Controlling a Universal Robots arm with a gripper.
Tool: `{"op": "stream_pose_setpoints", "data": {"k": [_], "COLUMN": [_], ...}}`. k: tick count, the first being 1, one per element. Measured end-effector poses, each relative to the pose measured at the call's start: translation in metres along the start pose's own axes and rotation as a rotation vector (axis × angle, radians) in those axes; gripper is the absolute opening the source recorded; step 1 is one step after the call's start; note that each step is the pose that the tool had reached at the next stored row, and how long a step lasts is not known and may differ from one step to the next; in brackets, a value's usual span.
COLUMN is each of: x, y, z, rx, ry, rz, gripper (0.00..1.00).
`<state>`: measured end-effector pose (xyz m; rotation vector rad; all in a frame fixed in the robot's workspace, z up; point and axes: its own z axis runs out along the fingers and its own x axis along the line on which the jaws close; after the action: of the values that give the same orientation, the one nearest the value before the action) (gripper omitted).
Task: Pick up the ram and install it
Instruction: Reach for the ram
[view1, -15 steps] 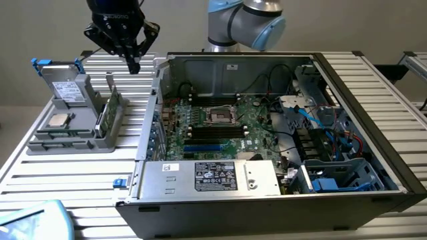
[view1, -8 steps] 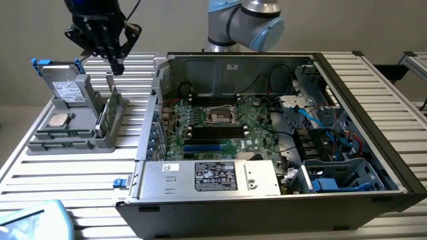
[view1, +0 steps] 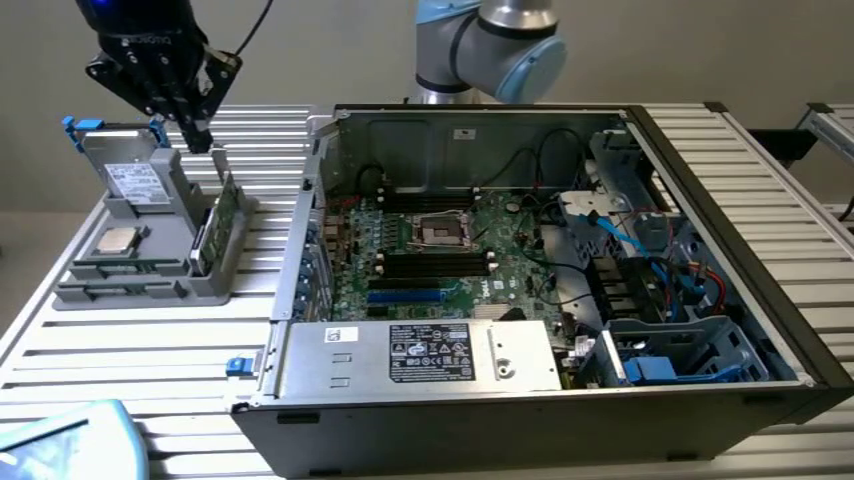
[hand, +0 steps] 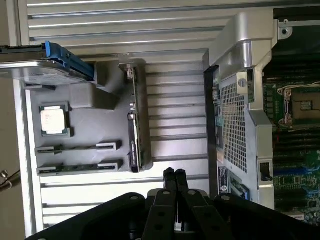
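1. Exterior view, from where I stand: the ram (view1: 223, 210) sits in the tray (view1: 134, 292), across its near end. Nothing is holding it.
2. The gripper (view1: 200, 140) hangs over the far end of the tray, away from the ram, with its fingers pressed together and nothing between them.
3. My worry: if those shut fingers go down like this, they would likely come down well away from the ram.
4. The stick is thin and looks to lean a little, so I reckon a nudge from the side could tip it.
5. The tray sits just beside the case wall, so a carried stick could clip that rim.
6. In the wrist view, the gripper (hand: 174, 174) points down at the table, off to one side of the ram (hand: 133, 100), so it does not seem lined up.
7. The arm reaches over from behind the case, wrist pointing down.
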<state>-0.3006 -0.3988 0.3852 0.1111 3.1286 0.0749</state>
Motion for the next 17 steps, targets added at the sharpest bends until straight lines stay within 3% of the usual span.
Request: {"op": "stream_pose_setpoints", "data": {"k": [8,17], "x": [0.035,0.059], "y": [-0.0029,-0.0054], "z": [0.0046,0.0133], "rx": [0.0007,0.0034], "ry": [0.0118,0.0514], "rz": [0.000,-0.002], "gripper": [0.10,0.10]}}
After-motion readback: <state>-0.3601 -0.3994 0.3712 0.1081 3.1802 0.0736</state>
